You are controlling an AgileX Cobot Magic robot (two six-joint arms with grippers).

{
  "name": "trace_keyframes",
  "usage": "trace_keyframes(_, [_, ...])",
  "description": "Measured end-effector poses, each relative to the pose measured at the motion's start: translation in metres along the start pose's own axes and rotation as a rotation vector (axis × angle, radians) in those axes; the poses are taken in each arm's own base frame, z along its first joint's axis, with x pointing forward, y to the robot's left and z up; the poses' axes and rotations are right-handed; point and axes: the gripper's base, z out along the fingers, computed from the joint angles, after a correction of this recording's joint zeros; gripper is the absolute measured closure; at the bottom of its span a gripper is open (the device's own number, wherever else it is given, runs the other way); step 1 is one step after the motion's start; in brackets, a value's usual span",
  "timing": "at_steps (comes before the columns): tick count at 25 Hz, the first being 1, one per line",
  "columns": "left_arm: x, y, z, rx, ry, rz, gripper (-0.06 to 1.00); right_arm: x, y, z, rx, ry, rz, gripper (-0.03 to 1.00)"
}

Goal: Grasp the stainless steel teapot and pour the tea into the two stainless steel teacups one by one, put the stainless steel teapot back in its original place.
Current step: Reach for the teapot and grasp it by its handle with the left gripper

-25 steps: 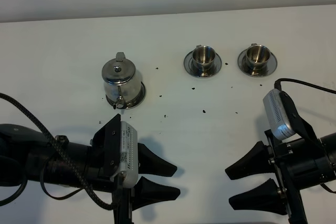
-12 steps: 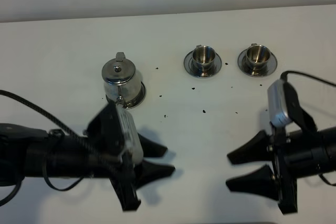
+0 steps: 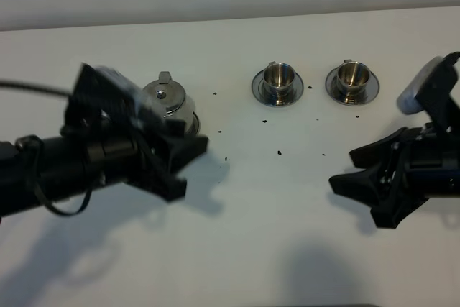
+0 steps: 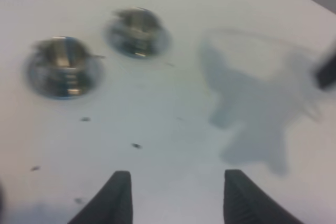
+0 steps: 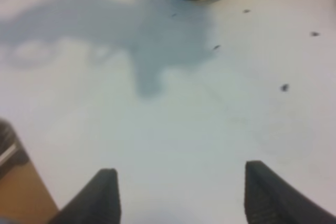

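Operator: What's on my left?

Spotter: Your left gripper [image 3: 192, 168] hangs over the white table [image 3: 237, 41] with its fingers spread apart and nothing between them. The stainless steel teapot [image 3: 167, 98] stands upright just behind it, lid on, seated on the round steel coaster [image 3: 193, 126]. Your arm covers the pot's near side, so I can't tell whether a finger touches it.

Operator: And the middle?

Spotter: You have small dark specks [image 3: 279, 152] scattered on the table. Behind them the two stainless steel teacups [image 3: 278, 75] stand side by side, apart from each other, each upright on its own saucer [image 3: 257, 90]. They are well to the right of the teapot. Your left wrist camera looks towards them, but the picture is blurred.

Operator: My right?

Spotter: Your right gripper [image 3: 342, 168] hovers well above the table, in front of the right-hand cup and clear of it. Its fingers also stand apart and hold nothing, with only bare table showing between them in your right wrist view.
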Motion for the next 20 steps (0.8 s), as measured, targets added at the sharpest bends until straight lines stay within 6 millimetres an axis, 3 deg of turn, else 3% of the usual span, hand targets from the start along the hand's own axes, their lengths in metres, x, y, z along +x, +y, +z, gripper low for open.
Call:
trace_keyframes(6, [-0.019, 0.006, -0.002, -0.075, -0.029, -0.099, 0.51, -0.019, 0.006, -0.03, 0.113, 0.037, 0.11, 0.47])
trace_keyframes(13, [-0.044, 0.001, -0.006, -0.049, 0.003, -0.134, 0.51, -0.014, 0.015, -0.07, 0.289, 0.213, 0.224, 0.49])
trace_keyframes(17, [-0.06, -0.011, -0.008, 0.065, 0.184, -0.081, 0.51, -0.006, 0.034, -0.092, 0.287, 0.255, 0.236, 0.52])
trace_keyframes(20, [-0.068, -0.006, -0.008, 0.016, 0.333, -0.04, 0.51, 0.003, 0.05, -0.11, 0.278, 0.273, 0.217, 0.52])
